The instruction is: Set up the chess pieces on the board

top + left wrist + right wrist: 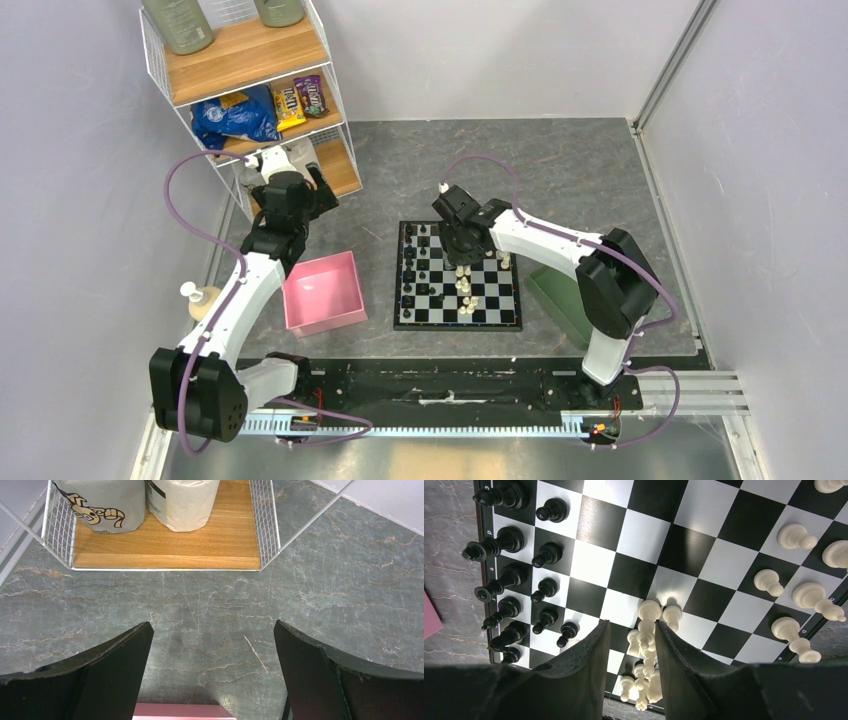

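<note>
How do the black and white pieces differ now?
The black pieces stand in two rows along one board edge; the white pieces are split, some at the opposite edge, the rest bunched mid-board. Black sit one per square; the white bunch crowds together. All are on the board.

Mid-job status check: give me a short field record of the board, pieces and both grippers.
board: between pink tray and green tray
black pieces: two rows along the pink-tray edge
white pieces: bunch mid-board, several near the opposite edge
left gripper: open, empty, over table by shelf
right gripper: over the white bunch, gap narrow, grip unclear
</note>
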### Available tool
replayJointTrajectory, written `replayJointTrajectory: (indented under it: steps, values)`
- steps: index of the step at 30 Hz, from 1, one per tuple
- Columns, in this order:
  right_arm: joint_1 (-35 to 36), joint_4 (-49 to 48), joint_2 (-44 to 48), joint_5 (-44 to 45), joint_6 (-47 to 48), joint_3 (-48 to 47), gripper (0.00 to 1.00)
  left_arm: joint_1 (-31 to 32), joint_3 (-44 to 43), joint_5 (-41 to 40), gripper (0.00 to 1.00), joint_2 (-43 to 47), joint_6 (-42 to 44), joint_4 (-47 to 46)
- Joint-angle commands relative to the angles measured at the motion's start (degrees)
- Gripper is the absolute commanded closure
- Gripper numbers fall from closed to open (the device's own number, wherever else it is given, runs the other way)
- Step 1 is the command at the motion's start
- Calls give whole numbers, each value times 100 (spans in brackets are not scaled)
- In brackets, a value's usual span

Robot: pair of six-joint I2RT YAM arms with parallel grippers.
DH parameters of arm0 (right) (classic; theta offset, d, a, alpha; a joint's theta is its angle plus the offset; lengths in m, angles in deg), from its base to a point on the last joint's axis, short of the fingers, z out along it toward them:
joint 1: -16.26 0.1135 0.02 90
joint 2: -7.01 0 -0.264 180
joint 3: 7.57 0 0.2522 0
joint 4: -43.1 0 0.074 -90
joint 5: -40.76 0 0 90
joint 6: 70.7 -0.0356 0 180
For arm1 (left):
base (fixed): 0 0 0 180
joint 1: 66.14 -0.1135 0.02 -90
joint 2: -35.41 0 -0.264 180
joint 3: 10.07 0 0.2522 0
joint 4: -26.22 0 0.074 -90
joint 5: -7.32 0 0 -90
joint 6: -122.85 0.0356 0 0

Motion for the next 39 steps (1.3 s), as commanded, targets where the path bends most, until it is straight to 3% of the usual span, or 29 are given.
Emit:
replayJointTrajectory:
  steps: [1,16,24,27,39]
  values:
    - [85,159,-96,153,78,-265,55,-18,25,-175,0,105,-36,-214]
    - [112,267,-127,373,81,-244,61,-18,43,-181,0,90,-35,-217]
    - [112,256,-52,258,101,-283,75,-18,17,-151,0,45,-31,-231]
    - [121,256,138,278,107,-267,81,-18,-9,-153,0,49,-35,-222]
    - [48,259,1666,1320,-170,181,82,-19,-54,-155,0,78,-18,-205]
